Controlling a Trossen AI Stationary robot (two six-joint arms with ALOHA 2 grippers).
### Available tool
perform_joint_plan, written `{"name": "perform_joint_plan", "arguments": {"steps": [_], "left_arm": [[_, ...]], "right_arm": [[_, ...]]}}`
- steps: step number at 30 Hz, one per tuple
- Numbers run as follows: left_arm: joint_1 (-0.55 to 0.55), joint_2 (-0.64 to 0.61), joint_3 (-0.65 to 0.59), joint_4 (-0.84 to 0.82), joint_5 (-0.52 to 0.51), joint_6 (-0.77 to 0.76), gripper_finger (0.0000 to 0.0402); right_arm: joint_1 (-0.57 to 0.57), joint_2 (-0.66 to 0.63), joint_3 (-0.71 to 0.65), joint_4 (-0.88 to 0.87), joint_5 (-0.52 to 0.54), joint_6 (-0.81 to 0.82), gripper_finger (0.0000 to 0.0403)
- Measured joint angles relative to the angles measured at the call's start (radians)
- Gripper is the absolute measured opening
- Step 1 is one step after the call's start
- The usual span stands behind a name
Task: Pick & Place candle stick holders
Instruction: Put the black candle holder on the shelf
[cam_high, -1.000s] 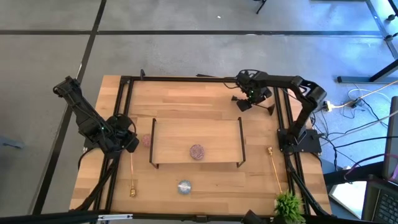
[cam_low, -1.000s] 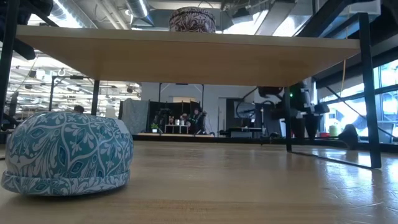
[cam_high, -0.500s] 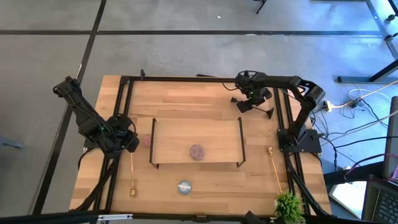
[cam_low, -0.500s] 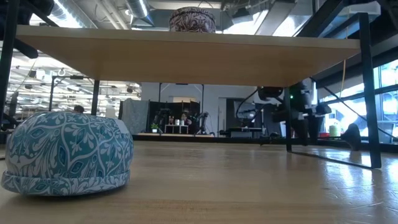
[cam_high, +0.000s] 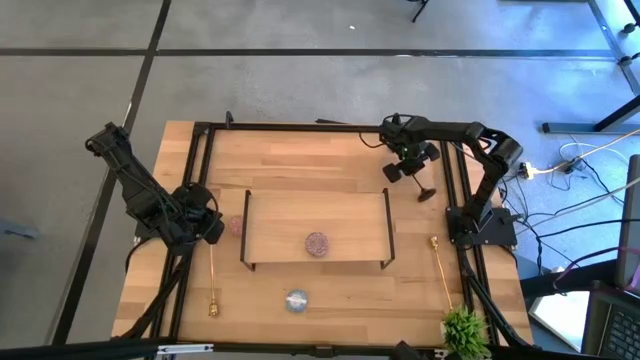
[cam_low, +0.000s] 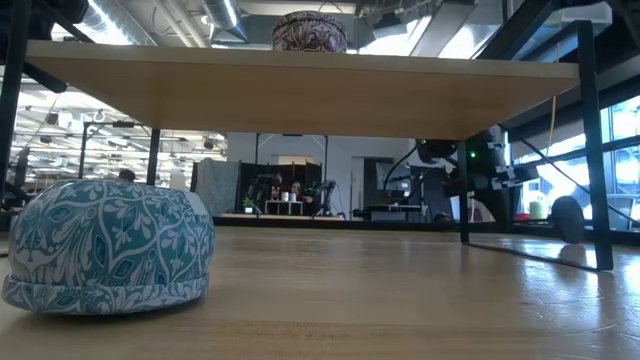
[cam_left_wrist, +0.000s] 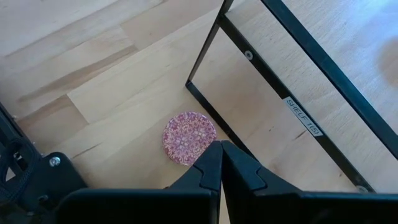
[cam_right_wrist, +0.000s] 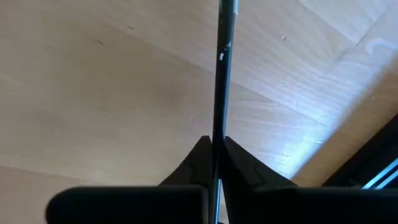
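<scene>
Two gold stems (cam_high: 212, 280), one black stem (cam_right_wrist: 222, 81), three glittery rounds (cam_high: 317, 243)

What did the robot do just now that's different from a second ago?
The right hand closed its fingers on the black candle stick holder, whose round foot slid a little nearer the wooden board. Everything else stayed put: the left hand shut beside the pink round, the mauve round, the pale blue round and both gold stems.
</scene>
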Motion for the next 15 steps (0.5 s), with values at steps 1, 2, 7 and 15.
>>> {"name": "perform_joint_plan", "arguments": {"steps": [1,2,7,15], "left_arm": [[0.0,0.0,0.0,0.0,0.0,0.001,0.0001],[0.0,0.0,0.0,0.0,0.0,0.003,0.0001],[0.0,0.0,0.0,0.0,-0.001,0.009,0.0001],[0.0,0.0,0.0,0.0,-0.026,0.019,0.0001]], "right_arm": [[0.0,-0.001,0.0,-0.002,0.0,0.003,0.0014],[0.002,-0.005,0.0,-0.002,0.0,0.008,0.0014],[0.021,-0.053,0.026,-0.017,0.068,0.04,0.0014],[0.033,-0.181,0.194,-0.032,0.139,0.072,0.0014]]}}
